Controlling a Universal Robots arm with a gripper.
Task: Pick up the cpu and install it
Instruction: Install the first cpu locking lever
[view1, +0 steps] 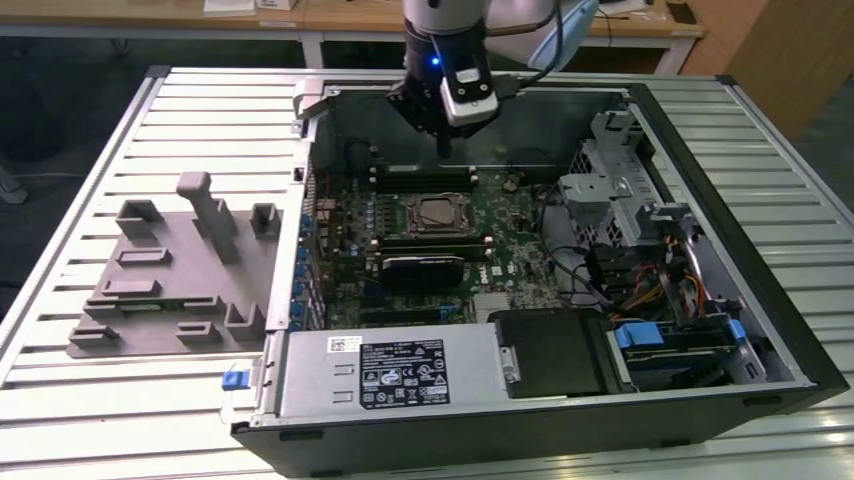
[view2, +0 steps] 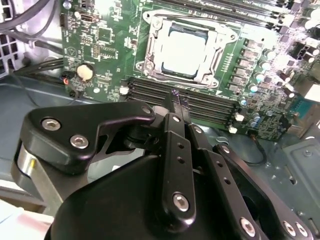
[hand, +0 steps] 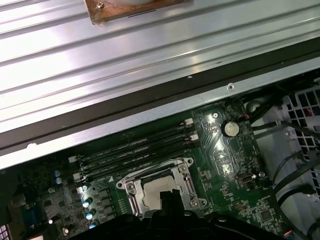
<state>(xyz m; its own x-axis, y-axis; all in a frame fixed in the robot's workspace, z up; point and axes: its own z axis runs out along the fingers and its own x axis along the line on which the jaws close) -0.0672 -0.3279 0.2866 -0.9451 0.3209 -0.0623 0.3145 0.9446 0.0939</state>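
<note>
Black gripper (view2: 176, 97) fingers are seen pressed together, nothing between them, raised above the memory slots (view2: 200, 100). Beyond, the silver-topped cpu (view2: 184, 50) is seated in its socket frame (view2: 150, 55); installation is judged largely done. Chassis walls (view1: 467, 110) crowd at 12 o'clock in the exterior view.

Cpu (hand: 156, 194) partly hidden behind the hand (hand: 170, 200)
</note>
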